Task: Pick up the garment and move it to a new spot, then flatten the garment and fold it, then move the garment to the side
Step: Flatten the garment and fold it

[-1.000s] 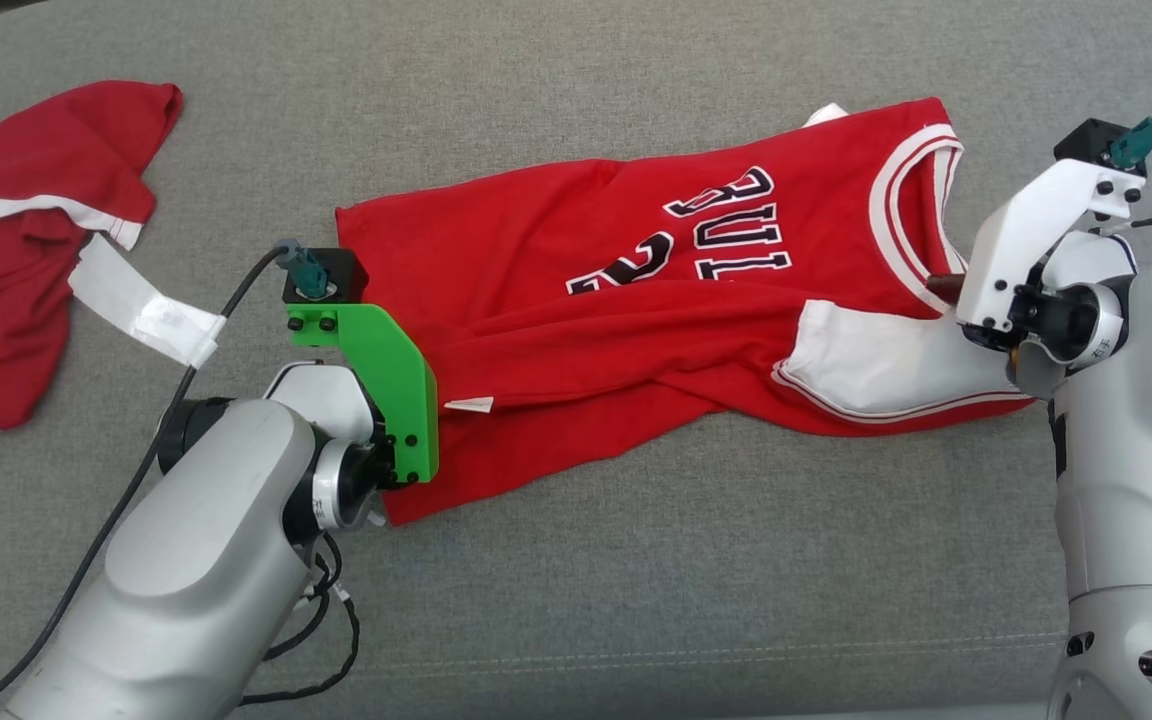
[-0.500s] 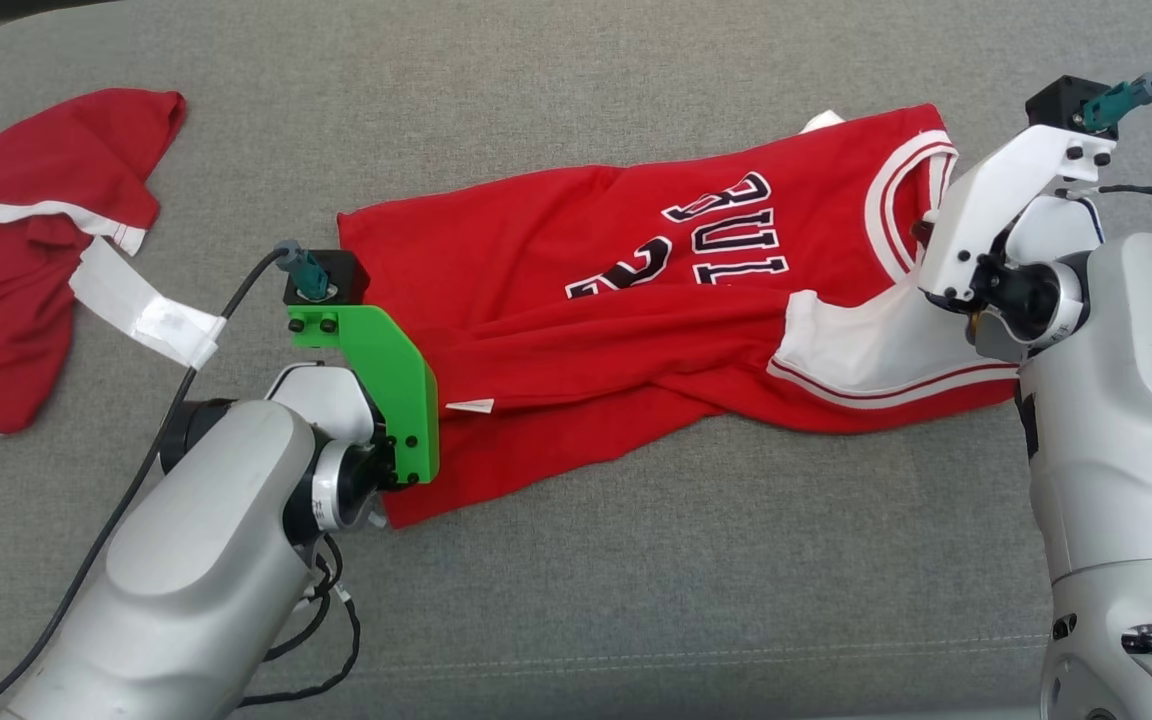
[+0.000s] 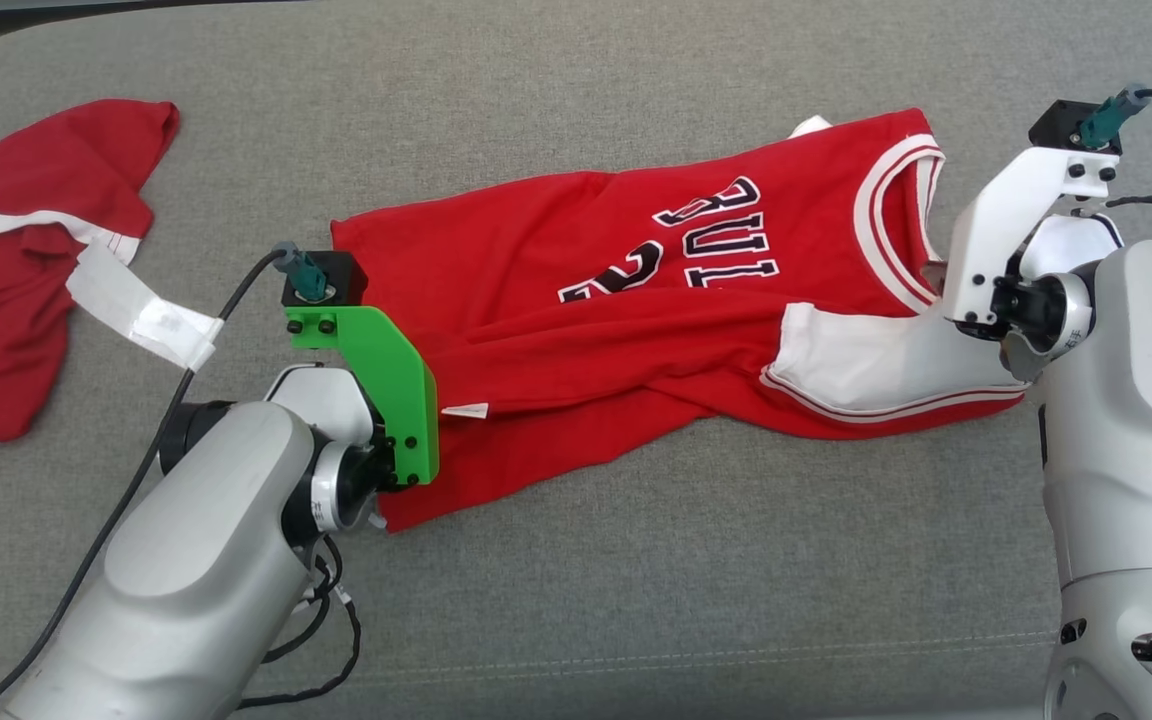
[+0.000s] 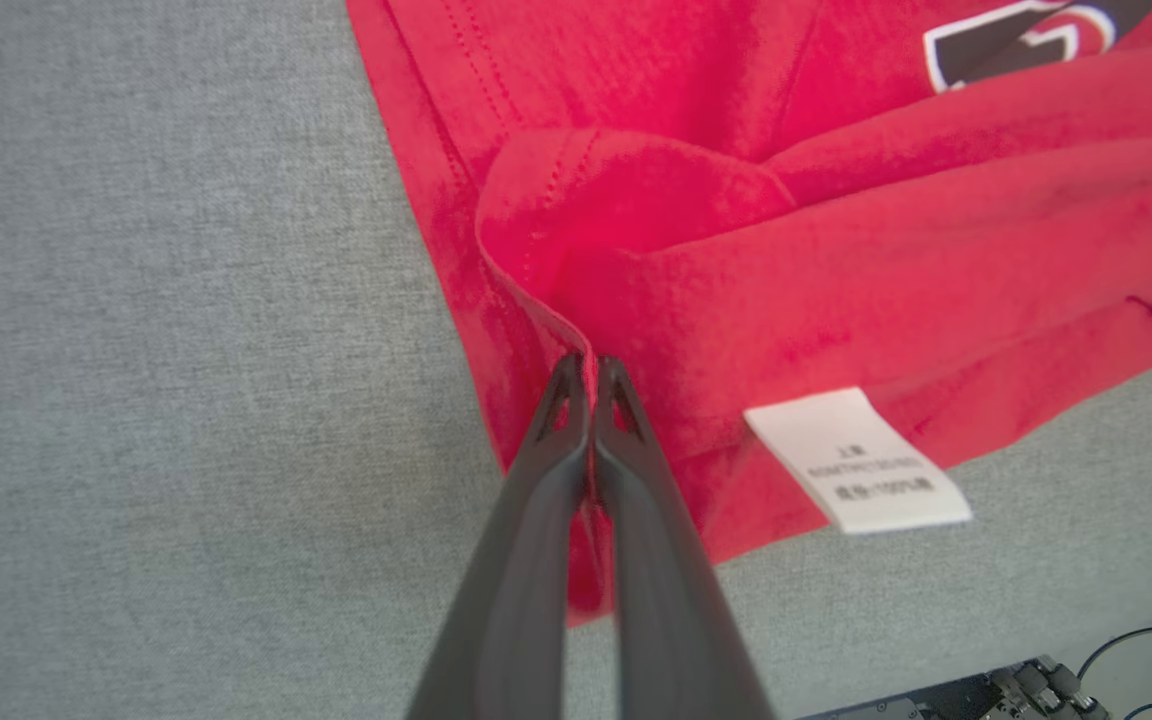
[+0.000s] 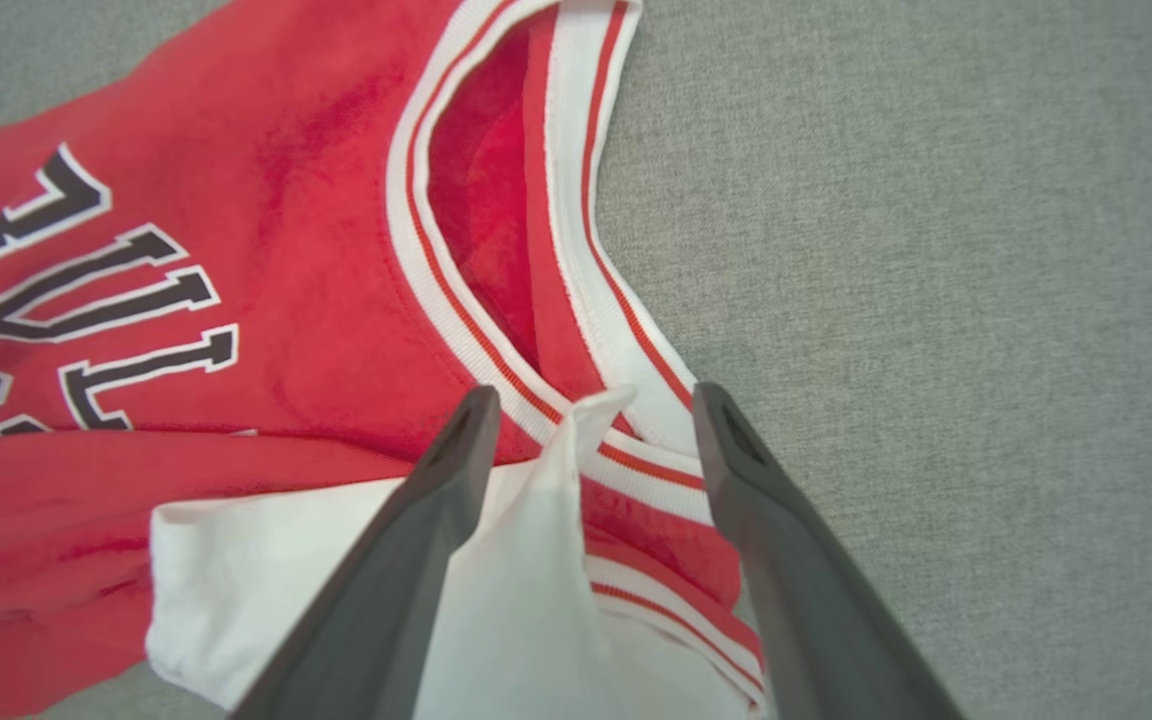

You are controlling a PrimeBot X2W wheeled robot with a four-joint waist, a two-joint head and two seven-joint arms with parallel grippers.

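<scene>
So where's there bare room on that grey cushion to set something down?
The widest free patch of grey cushion lies nearer the robot than the red jersey, between its two arms. A second bare band runs beyond the jersey, along the far edge. Crowded: the left, where another red garment lies, and both jersey ends, where the left hand and right hand sit.

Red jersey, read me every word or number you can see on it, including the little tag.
"BUL": black, white-edged letters across the jersey; anything further is hidden under a fold.
"2": large number beside the letters, partly covered by the fold.
White tag at the hem: three lines of print, too small and blurred to read.
</scene>
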